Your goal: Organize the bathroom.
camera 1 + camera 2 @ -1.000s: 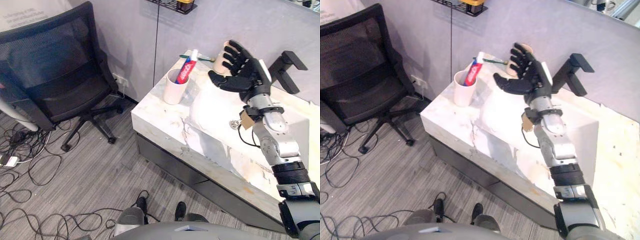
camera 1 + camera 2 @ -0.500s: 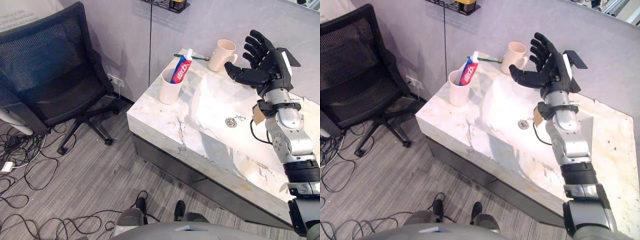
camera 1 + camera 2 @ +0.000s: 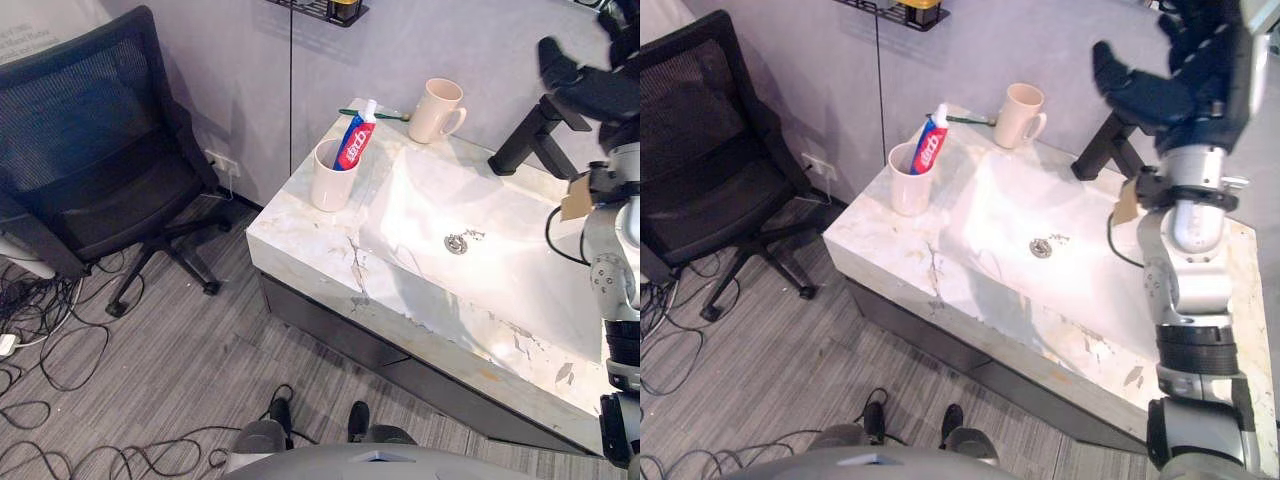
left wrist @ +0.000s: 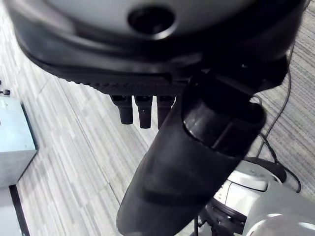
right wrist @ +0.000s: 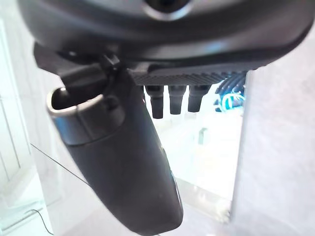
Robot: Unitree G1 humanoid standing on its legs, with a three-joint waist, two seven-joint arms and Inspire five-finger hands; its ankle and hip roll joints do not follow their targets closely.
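The right hand is cut off at the top edge, its fingers apparently straight.

The basin lies open, only its drain at the middle. The black tap stands on the counter's back edge, the right hand raised above it. At the back left corner a cup with toothpaste, a toothbrush and a mug crowd the rim. The front edge is bare. A chair stands left of the counter.
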